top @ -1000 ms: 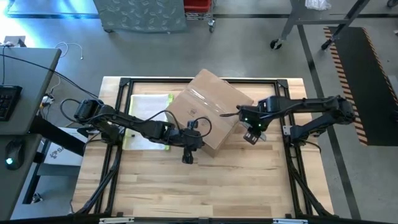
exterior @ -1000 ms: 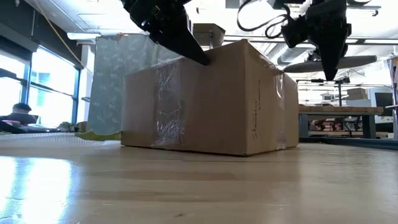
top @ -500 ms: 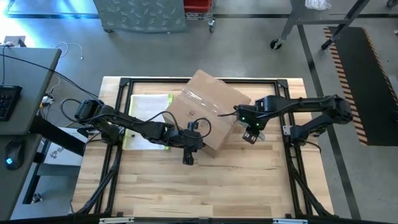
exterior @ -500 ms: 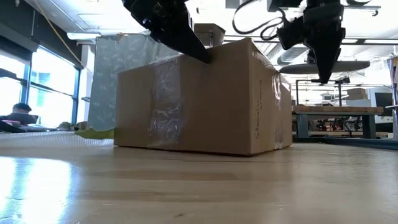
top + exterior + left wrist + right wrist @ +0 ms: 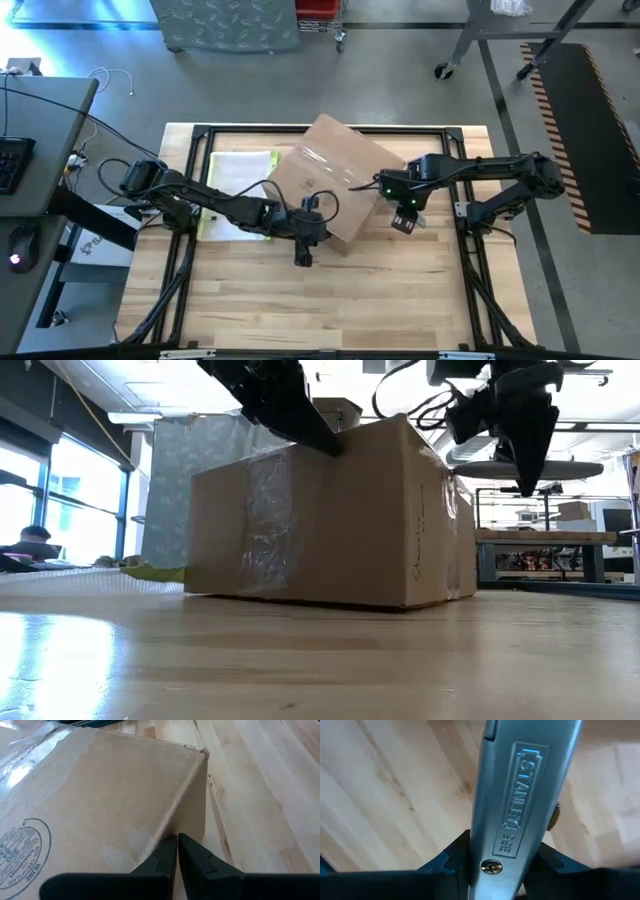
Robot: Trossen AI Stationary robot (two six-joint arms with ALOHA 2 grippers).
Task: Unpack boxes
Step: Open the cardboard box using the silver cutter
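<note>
Pressing: left claw (image 5: 177, 845) closed on carton (image 5: 335, 190) top edge | right claw (image 5: 404, 214) beside carton, gripping knife (image 5: 520, 795)

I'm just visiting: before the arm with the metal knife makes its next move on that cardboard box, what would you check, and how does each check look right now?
1. Utility knife clamped in right gripper: ok.
2. Left gripper shut, its fingers pressed on the box top edge: ok.
3. Box sits flat on the table: ok.
4. Box still taped shut: ok, clear tape intact.
5. Blade out: cannot tell.
6. Knife lined up with the tape seam: not ok; it hangs beside the box.
</note>
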